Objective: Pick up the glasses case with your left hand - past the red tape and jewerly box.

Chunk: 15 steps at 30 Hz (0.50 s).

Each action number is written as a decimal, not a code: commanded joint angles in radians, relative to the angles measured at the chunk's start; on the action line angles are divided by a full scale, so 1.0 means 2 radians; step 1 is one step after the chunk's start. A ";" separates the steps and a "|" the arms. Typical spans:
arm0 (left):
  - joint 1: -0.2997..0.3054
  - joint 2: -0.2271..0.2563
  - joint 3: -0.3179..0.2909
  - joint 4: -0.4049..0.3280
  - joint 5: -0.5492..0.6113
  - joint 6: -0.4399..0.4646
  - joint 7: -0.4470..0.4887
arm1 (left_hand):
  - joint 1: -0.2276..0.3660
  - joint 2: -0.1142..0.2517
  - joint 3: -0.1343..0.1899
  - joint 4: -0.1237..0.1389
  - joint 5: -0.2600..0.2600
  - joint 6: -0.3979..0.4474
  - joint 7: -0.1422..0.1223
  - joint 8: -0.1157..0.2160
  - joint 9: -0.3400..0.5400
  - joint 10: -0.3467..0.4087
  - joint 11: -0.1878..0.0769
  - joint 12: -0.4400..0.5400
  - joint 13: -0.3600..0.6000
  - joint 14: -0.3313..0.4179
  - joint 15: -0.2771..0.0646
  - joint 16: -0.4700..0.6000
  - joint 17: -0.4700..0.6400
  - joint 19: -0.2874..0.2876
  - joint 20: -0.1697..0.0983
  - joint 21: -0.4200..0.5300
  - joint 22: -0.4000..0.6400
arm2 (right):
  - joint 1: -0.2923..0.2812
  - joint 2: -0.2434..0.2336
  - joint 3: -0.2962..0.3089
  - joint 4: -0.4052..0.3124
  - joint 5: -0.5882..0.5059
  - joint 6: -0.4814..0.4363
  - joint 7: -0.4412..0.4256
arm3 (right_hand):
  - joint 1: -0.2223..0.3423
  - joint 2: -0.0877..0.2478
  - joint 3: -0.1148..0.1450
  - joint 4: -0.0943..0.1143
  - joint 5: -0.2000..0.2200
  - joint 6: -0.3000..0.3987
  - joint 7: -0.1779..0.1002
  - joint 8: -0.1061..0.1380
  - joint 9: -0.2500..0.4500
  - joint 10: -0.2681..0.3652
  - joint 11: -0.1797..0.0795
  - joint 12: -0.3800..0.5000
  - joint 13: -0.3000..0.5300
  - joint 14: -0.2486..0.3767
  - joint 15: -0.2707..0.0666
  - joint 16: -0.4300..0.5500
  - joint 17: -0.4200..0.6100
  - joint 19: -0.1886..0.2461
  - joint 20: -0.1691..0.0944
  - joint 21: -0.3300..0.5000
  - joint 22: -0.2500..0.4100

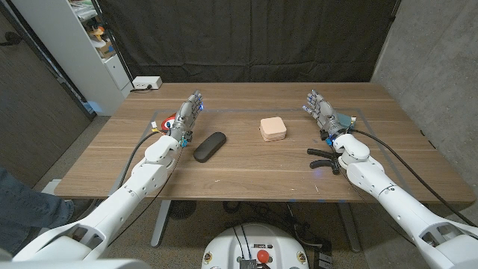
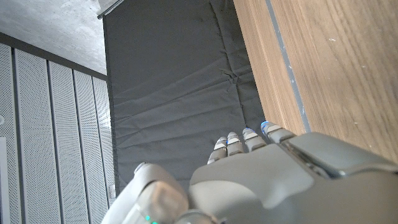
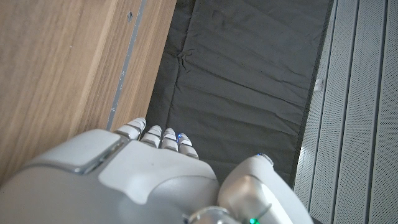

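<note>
Hiding most of the red tape point(image 1: 169, 119) — left hand point(image 1: 189, 113), fingers apart, empty, glasses case point(image 1: 210, 146) beside.

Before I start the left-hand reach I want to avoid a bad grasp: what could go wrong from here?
1. The glasses case lies right beside the left hand and forearm, so swinging over could knock it away.
2. The red tape sits half hidden behind that hand, and could get bumped or dragged.
3. The case looks smooth and rounded, so the fingers may slip off; the jewelry box sits well apart.
</note>
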 commanded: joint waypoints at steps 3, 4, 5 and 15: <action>0.007 0.001 -0.007 -0.010 0.004 0.001 0.001 | 0.007 0.001 0.004 -0.001 0.003 0.002 0.004 0.003 0.002 0.002 0.005 0.004 0.000 -0.001 0.001 0.004 0.003 -0.005 -0.001 0.001 0.001 | 0.000 0.007 0.000 0.004 -0.004 0.003 0.003 | 0.003 0.000 0.003 0.001 0.003 0.004 0.000 0.002 0.002 0.005 0.000 0.002 0.001 0.005 0.000 0.003 0.002 0.004 -0.001 0.002 0.002; 0.008 0.002 -0.007 -0.011 0.003 0.000 -0.001 | 0.007 0.002 0.004 -0.001 0.002 0.003 0.004 0.003 0.002 0.002 0.005 0.004 0.000 -0.001 0.001 0.004 0.003 -0.005 -0.001 0.001 0.001 | 0.000 0.008 0.000 0.005 -0.004 0.004 0.004 | 0.003 0.000 0.003 0.001 0.003 0.004 0.000 0.002 0.002 0.005 0.001 0.001 0.001 0.005 0.000 0.003 0.002 0.004 -0.001 0.002 0.002; 0.010 0.002 -0.008 -0.011 0.003 -0.001 -0.002 | 0.007 0.002 0.004 -0.001 0.002 0.003 0.004 0.003 0.002 0.002 0.005 0.004 0.000 -0.001 0.001 0.004 0.003 -0.005 -0.001 0.001 0.001 | 0.000 0.009 0.001 0.005 -0.003 0.003 0.002 | 0.003 0.000 0.003 0.001 0.003 0.004 0.000 0.002 0.002 0.005 0.001 0.001 0.001 0.005 0.000 0.003 0.001 0.004 0.000 0.001 0.002; 0.020 0.004 -0.015 -0.024 0.005 -0.017 -0.006 | 0.009 0.003 0.005 -0.003 0.001 0.004 0.004 0.003 0.002 0.003 0.006 0.005 -0.003 0.001 0.000 0.004 0.003 -0.005 0.000 0.000 0.001 | -0.002 0.012 0.003 0.007 -0.004 0.008 0.000 | 0.002 0.000 0.002 0.001 0.003 0.005 0.000 0.001 0.002 0.005 0.000 0.001 0.000 0.005 0.000 0.003 0.000 0.005 -0.001 0.000 0.002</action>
